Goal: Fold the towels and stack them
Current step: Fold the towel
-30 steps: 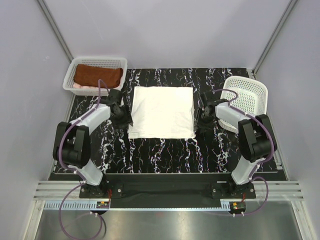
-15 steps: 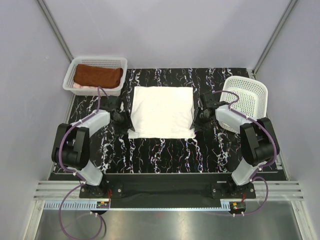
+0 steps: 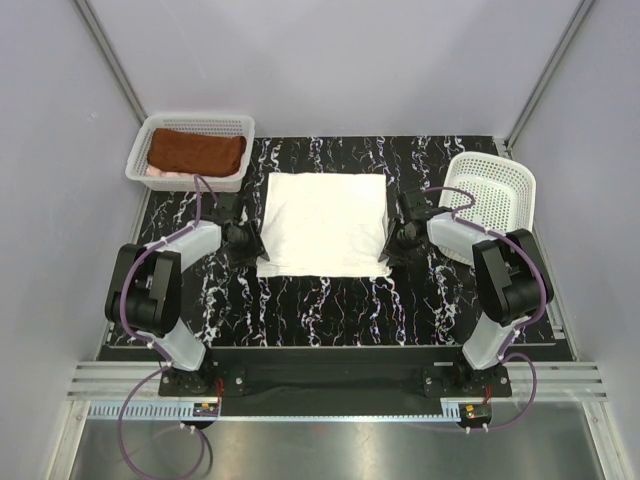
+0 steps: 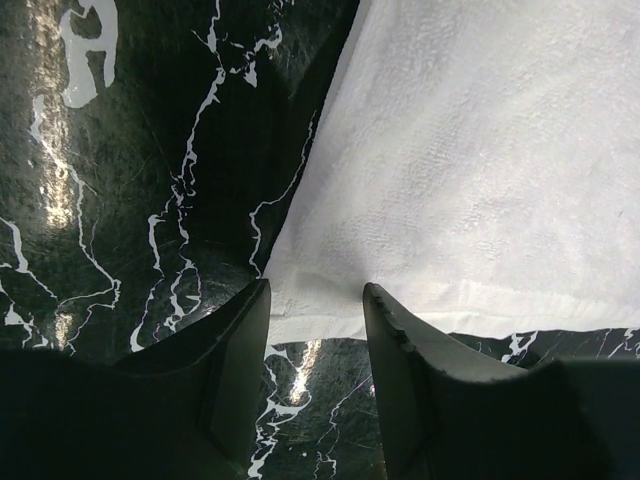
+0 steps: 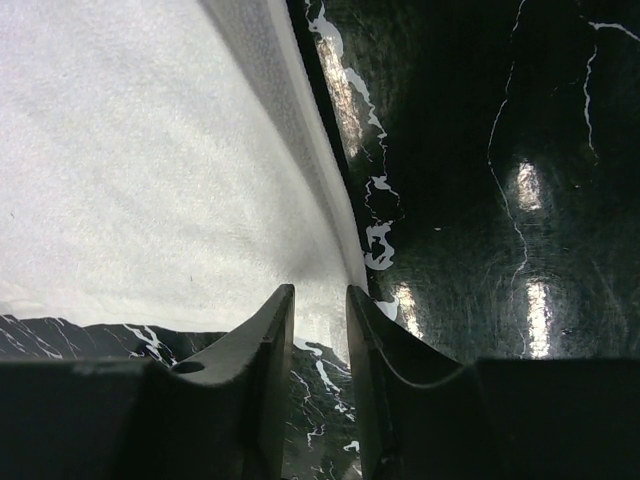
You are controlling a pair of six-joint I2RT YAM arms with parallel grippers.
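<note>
The white towel (image 3: 323,225) lies flat, folded to a rectangle, in the middle of the black marble table. My left gripper (image 3: 246,238) is at its near left corner, and in the left wrist view (image 4: 315,300) it is open with the towel corner (image 4: 330,300) between the fingertips. My right gripper (image 3: 397,236) is at the near right corner. In the right wrist view (image 5: 320,300) its jaws stand narrowly apart around the towel's edge (image 5: 330,270). The rust-brown towel (image 3: 197,152) lies folded in the far-left basket, on the pale pink towel (image 3: 158,173).
A white mesh basket (image 3: 190,125) at the far left holds the two towels. A second white mesh basket (image 3: 495,195) leans tilted at the right, just behind my right arm. Grey walls close in the table on three sides.
Both grippers have stayed at the white towel's near corners. The towel has not moved.
</note>
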